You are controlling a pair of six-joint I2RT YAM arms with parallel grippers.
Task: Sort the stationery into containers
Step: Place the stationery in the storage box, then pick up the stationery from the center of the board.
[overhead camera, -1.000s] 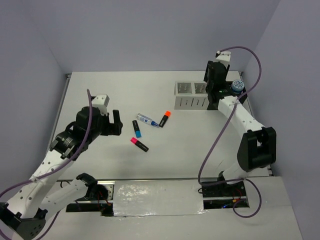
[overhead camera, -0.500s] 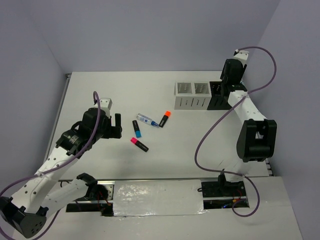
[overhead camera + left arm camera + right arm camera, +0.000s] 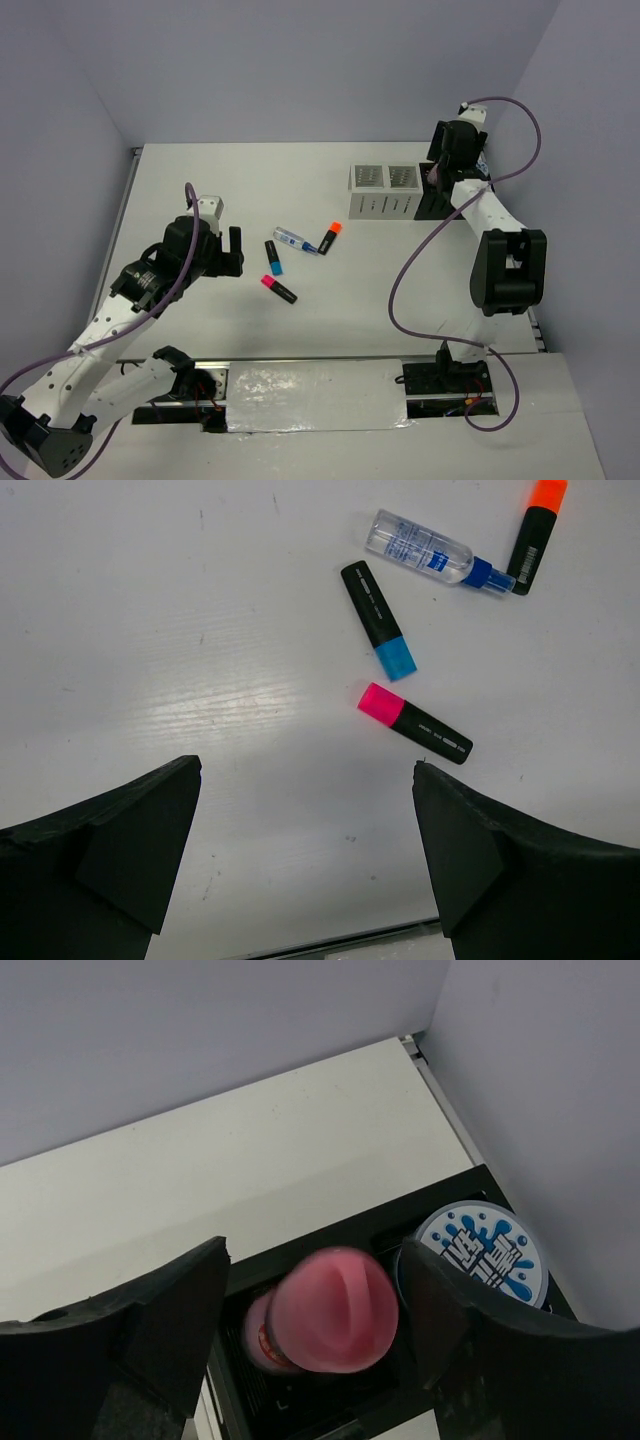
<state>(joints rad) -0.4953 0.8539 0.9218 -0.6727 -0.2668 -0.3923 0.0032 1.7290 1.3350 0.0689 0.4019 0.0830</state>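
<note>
Right wrist view: pink-capped bottle [image 3: 335, 1310] sits in black box [image 3: 340, 1232]
right claw [image 3: 312, 1260]: parted, bottle released
left claw [image 3: 305, 768]: wide, empty
next: left lowers onto pink highlighter [image 3: 415, 723]

three short black highlighters lie flat on the counter [image 3: 150, 630], close together: blue-cap highlighter [image 3: 380, 620], pink-cap highlighter [image 3: 415, 723], orange-cap highlighter [image 3: 537, 535]. a clear bottle [image 3: 430, 550] lies with its blue tip against the orange one. a pink-capped bottle [image 3: 335, 1310] stands in a black box [image 3: 330, 1245]. a round tub with a blue-and-white lid [image 3: 480, 1260] sits in the other black box [image 3: 455, 1195]. two white boxes [image 3: 368, 203] stand beside them.
</note>
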